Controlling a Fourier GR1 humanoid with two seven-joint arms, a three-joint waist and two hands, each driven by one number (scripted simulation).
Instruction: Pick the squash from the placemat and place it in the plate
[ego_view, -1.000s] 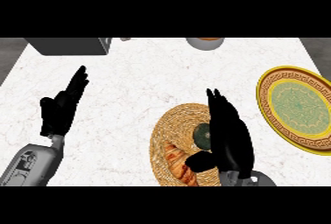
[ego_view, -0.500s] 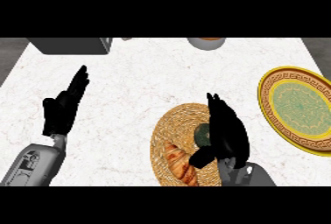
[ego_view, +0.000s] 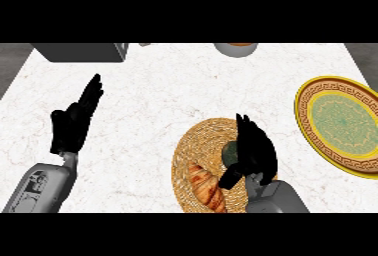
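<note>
White marble counter (ego_view: 184, 90), grey box (ego_view: 81, 51) and a bowl (ego_view: 236, 48) cut off at the far edge. Woven round placemat (ego_view: 193, 150) near the front, partly hidden under the right hand (ego_view: 252, 150). Squash (ego_view: 231, 151) on the placemat, only a dark green sliver visible at the hand's left side, fingers extended alongside; grasp impossible to confirm. Orange item (ego_view: 207, 186) just beside. Plate (ego_view: 341, 122) at right, cropped. Left hand (ego_view: 74, 122) resting open, fingers up.
</note>
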